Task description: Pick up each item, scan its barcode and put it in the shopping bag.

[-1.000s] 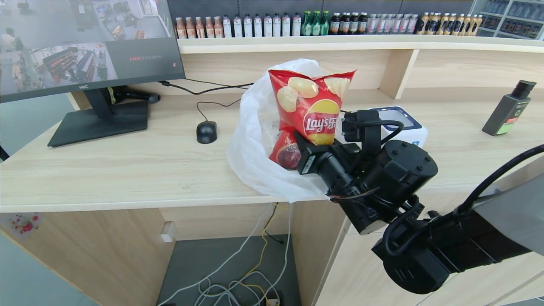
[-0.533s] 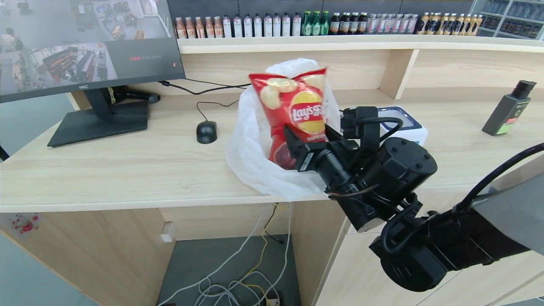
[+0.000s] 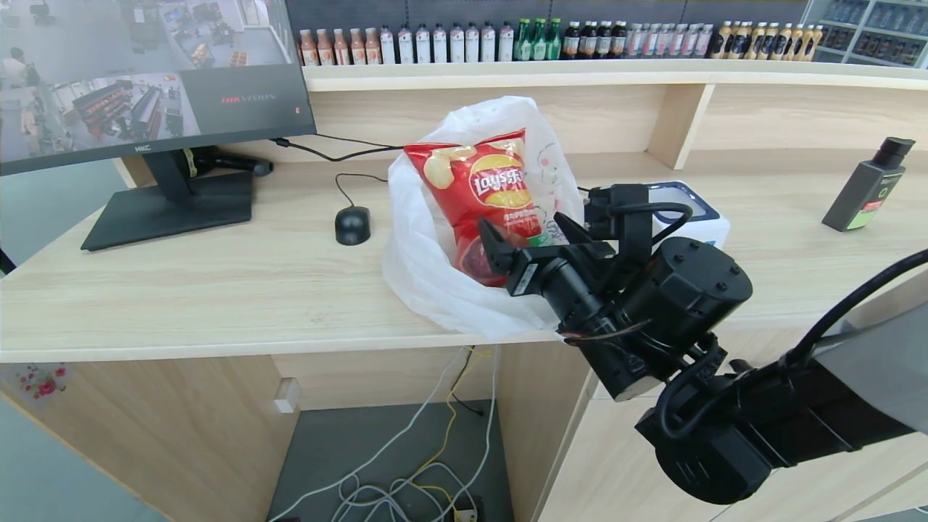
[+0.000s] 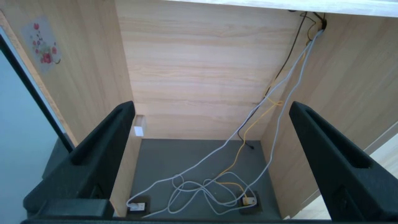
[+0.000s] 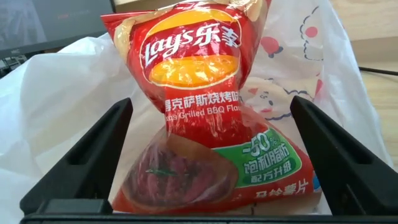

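Observation:
A red chips bag (image 3: 475, 185) stands tilted inside the white plastic shopping bag (image 3: 420, 254) on the wooden counter. My right gripper (image 3: 533, 239) is open at the shopping bag's mouth, one finger on either side of the chips bag's lower end. In the right wrist view the chips bag (image 5: 199, 93) sits between the spread fingers of the right gripper (image 5: 211, 106), with the shopping bag (image 5: 56, 112) around it. My left gripper (image 4: 212, 109) hangs open below the counter, holding nothing.
A white box-shaped device (image 3: 689, 210) stands just right of the shopping bag. A dark bottle (image 3: 866, 188) stands at the far right, a mouse (image 3: 352, 225) and a monitor (image 3: 145, 87) at the left. Cables (image 4: 205, 186) lie on the floor under the counter.
The chips bag has moved left and down into the shopping bag. My right gripper, which held its lower end, has opened.

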`<state>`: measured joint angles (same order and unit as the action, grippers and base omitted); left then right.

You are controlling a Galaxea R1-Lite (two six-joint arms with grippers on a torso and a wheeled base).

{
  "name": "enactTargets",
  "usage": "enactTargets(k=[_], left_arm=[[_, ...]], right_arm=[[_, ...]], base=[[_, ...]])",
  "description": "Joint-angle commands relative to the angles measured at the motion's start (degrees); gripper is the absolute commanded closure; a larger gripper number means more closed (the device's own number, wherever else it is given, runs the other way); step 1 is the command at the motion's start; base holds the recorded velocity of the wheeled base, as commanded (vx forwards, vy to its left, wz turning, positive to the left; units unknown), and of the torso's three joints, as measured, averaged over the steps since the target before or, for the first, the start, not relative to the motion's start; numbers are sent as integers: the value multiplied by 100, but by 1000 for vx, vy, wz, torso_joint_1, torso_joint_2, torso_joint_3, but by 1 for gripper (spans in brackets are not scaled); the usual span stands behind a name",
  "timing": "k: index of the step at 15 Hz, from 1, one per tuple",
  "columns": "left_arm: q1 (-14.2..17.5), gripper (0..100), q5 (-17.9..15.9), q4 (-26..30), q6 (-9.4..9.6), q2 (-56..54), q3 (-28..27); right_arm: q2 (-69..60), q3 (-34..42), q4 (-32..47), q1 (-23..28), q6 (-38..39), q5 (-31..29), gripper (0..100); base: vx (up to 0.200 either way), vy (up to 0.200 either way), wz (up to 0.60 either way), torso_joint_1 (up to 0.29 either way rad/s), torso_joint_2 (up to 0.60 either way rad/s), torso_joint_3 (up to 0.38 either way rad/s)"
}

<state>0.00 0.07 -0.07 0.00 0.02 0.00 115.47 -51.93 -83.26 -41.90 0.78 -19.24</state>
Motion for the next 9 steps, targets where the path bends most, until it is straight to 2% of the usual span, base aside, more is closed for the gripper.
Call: enactTargets(k=[1, 7, 9], left_arm=[[0, 0, 1, -1, -9, -2, 0], [0, 0, 1, -10, 0, -2, 0], [0, 0, 1, -1, 0, -2, 0]], right_arm=[[-139, 96, -15, -2, 1, -1, 0], [-851, 851, -129, -55, -78, 52, 0], [-1413, 1361, -190, -64, -131, 166, 0]], base=[[0, 0, 0, 0, 0, 0], [0, 0, 0, 0, 0, 0], [0, 0, 0, 0, 0, 0]])
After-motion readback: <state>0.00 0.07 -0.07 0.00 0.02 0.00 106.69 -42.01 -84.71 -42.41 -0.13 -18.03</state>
